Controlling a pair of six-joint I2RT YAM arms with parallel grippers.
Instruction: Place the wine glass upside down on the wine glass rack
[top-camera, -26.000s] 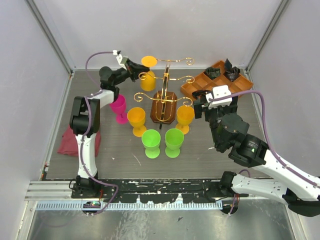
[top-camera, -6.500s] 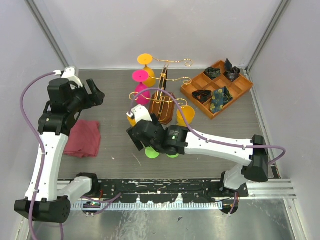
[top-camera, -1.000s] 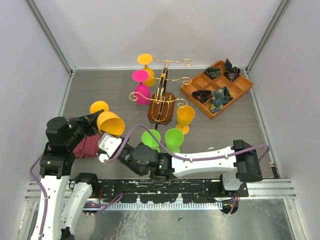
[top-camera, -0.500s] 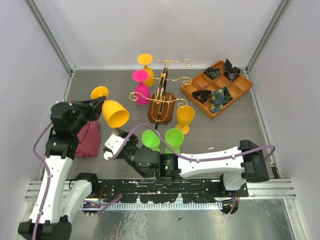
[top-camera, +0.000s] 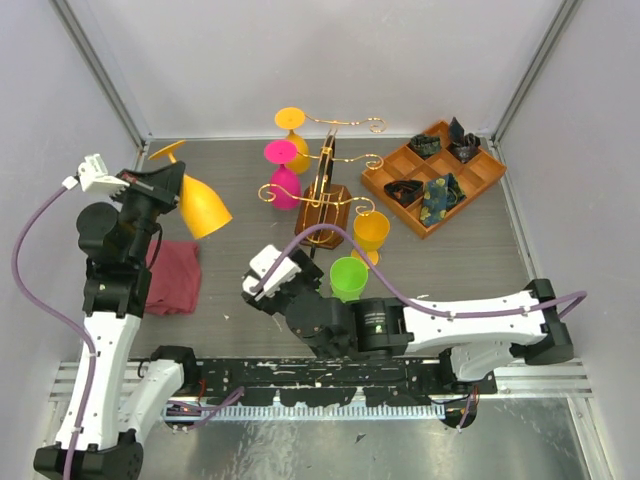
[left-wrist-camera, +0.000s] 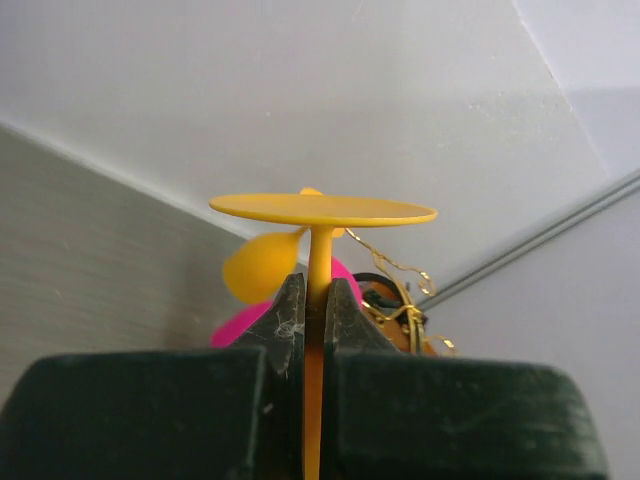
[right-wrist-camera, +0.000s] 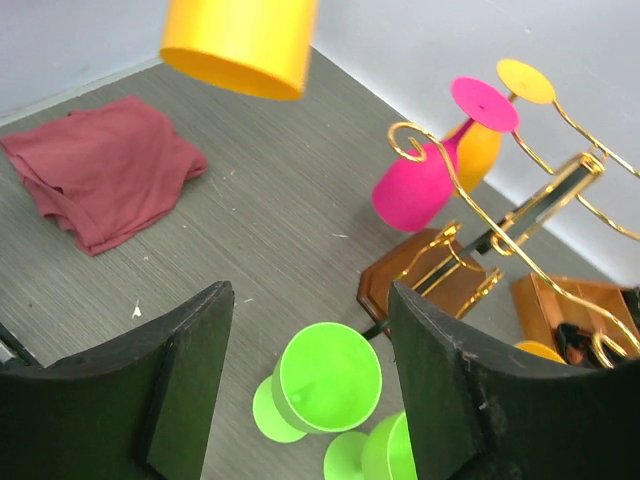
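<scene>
Wine glass (top-camera: 198, 205), orange, is clamped by its stem between the tightly closed left fingers (left-wrist-camera: 287, 325). Its foot is up and its bowl mouth tilts downward, in the air over the left side of the tabletop (top-camera: 225, 275) and well apart from the wine glass rack (top-camera: 325, 195). The right fingers (right-wrist-camera: 190, 380) stand wide apart and empty above a green glass (right-wrist-camera: 330, 378). A pink glass (top-camera: 283, 178) and another orange glass (top-camera: 292, 128) already hang inverted on the rack. By my judgement, carrying this one across and hooking it onto a free arm remains.
</scene>
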